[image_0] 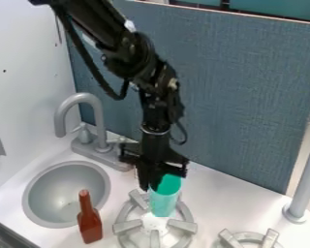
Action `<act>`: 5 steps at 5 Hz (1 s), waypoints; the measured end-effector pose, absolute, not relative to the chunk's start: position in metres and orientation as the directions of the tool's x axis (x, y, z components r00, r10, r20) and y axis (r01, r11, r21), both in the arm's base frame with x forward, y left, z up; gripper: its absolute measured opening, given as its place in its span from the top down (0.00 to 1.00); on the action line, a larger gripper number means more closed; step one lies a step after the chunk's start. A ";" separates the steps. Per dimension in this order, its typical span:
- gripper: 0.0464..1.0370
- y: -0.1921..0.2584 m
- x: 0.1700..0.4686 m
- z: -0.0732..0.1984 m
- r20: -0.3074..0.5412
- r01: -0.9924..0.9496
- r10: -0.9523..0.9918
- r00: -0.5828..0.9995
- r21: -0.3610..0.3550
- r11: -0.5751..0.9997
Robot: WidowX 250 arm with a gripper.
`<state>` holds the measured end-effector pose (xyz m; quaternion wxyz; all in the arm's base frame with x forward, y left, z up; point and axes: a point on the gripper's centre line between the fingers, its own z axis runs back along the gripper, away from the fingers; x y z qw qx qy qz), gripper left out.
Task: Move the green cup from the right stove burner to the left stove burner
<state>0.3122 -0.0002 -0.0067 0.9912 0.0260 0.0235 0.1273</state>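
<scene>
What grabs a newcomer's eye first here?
Probably the black arm, coming down from the top edge, with its gripper at the rim of a bright teal cup over the left burner. Next, the red bottle by the right side of the round grey sink. Behind the counter, the big blue panel also stands out.

We see the black gripper (152,181) at the green cup (164,196) on the stove ring (154,226), and a red bottle (89,224) by the round sink (38,196).
</scene>
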 end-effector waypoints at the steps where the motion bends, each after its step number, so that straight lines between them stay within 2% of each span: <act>1: 0.96 0.003 0.312 -0.023 -0.092 -0.275 0.284 0.955 0.099 0.956; 3: 0.96 0.019 0.311 -0.037 -0.098 -0.355 0.371 0.923 0.145 0.923; 4: 0.96 0.024 0.312 -0.042 -0.092 -0.365 0.379 0.921 0.136 0.921; 5: 0.96 0.028 0.317 -0.043 -0.080 -0.393 0.398 0.914 0.069 0.917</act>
